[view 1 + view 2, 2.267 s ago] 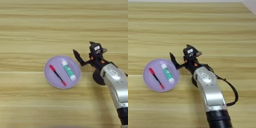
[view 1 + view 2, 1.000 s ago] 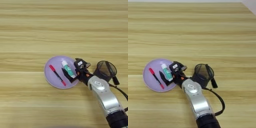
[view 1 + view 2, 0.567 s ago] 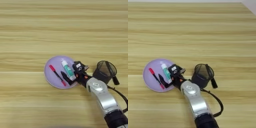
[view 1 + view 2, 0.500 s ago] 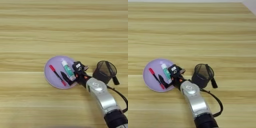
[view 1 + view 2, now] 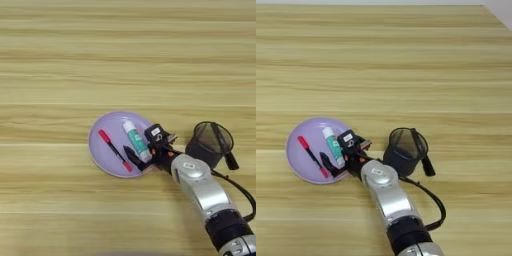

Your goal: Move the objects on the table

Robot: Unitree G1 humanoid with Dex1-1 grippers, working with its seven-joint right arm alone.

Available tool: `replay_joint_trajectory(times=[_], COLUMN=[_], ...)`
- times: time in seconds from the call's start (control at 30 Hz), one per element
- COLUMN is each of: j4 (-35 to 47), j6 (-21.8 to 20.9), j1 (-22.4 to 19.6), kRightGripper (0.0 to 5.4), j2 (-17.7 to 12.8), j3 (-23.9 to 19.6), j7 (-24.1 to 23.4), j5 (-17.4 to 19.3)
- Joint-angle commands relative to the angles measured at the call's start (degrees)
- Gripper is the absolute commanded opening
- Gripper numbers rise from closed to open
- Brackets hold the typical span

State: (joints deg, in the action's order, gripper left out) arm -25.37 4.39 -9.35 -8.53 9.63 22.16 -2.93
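Observation:
A short white tube with a green label lies in a lilac plate on the wooden table, beside a red pen. My right gripper reaches over the plate's right rim, open. One black finger is left of the tube's near end and the other finger is right of it. Whether they touch the tube I cannot tell. The black wire-mesh cup stands upright to the right of the plate, behind my silver forearm.
A black pen leans out of the mesh cup towards the lower right. A black cable loops beside the forearm. The table's far right corner shows at the top of the right eye view.
The gripper has moved left from beside the plate to over its right rim, uncovering the mesh cup, and now straddles the tube's near end. In the last half second it has hardly moved.

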Motion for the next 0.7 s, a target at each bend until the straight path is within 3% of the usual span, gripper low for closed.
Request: replay_joint_trajectory(times=[0.03,0.7], j4=[0.9,-3.3], j6=[-1.7,-0.6], j1=[-4.6,-5.3], kRightGripper=[5.36,5.36], j2=[-0.2,-0.5], j3=[-0.5,0.4], j7=[-0.9,-1.7], j5=[-0.6,-3.8])
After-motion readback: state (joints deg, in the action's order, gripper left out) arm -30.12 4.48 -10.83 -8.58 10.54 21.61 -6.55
